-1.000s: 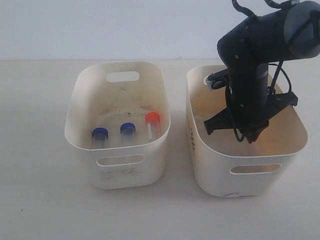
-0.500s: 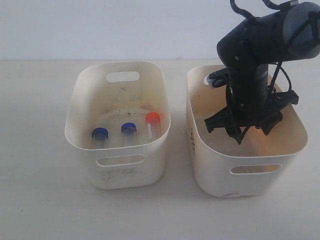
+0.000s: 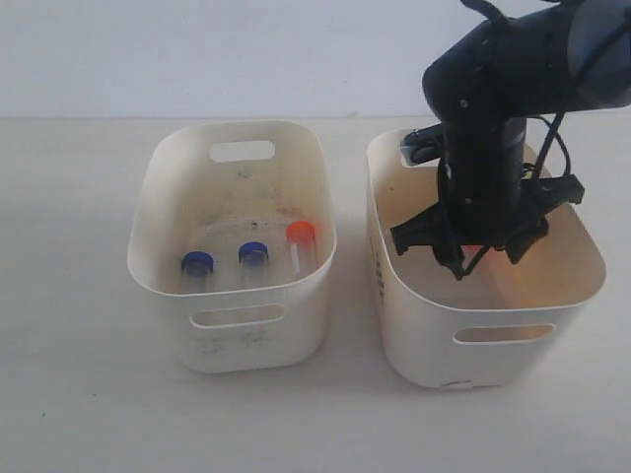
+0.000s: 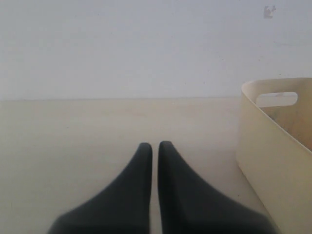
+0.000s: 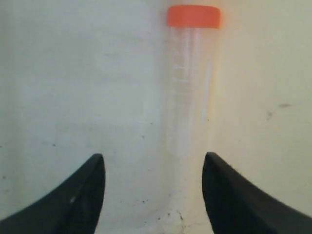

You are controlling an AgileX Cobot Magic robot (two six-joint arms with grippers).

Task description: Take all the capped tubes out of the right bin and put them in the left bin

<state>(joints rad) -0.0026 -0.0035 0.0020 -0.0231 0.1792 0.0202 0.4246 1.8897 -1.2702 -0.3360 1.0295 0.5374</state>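
At the far left, the left claw [image 4: 154, 145] hangs over the bare table [image 4: 73, 136] near the left bin [image 4: 268, 156], its fingers drawn together to a hairline gap and holding nothing. Inside that bin are three tubes, two blue-capped [image 3: 197, 262] [image 3: 253, 252] and one orange-capped [image 3: 301, 233], their caps showing above the near rim. To the right, the right bin [image 3: 424, 335] contains the right claw [image 3: 488, 264], lowered inside the walls with its jaws spread wide and nothing gripped between them. The fourth tube [image 5: 190, 73] lies on this bin's yellowish floor directly ahead of the claw, glimpsed in the exterior view only as an orange sliver under the fingers. It is probably very light, stiff and smooth-walled; being round, it is likely to roll on the floor or slip out of a loose pinch, though a firm squeeze should not harm it. The best hold is judged to be across the clear barrel, at mid-length or just below the cap [image 5: 193, 16], whose wider rim would act as a stop. The long axis runs in line with the claw's reach, so the jaws already stand square to the barrel. The cap points away from the claw; the tip end points toward it, entering the gap nearer one finger, but is too faint to make out.
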